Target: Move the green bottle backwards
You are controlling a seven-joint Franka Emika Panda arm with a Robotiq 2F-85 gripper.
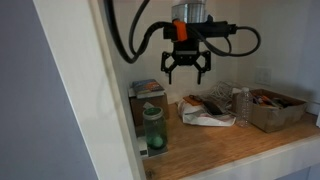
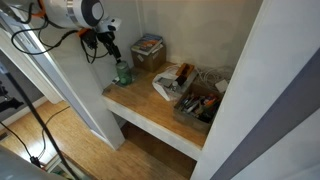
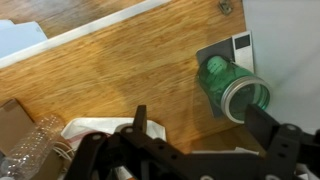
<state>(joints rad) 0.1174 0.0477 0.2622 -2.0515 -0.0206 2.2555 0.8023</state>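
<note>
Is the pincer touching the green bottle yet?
Apart. In an exterior view the open pincer hangs above the green bottle and off to its side, with bare wall showing between them.

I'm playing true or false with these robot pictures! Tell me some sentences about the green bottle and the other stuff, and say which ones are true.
1. The black robot gripper is squeezing the small see-through green bottle with the dark green cap. False: its jaws are open and empty, up above the shelf.
2. The green bottle stands upright on the light wooden shelf. True.
3. The clear colourless plastic bottle touches the green bottle. False: they are well apart.
4. The brown cardboard box has things inside it. True.
</note>
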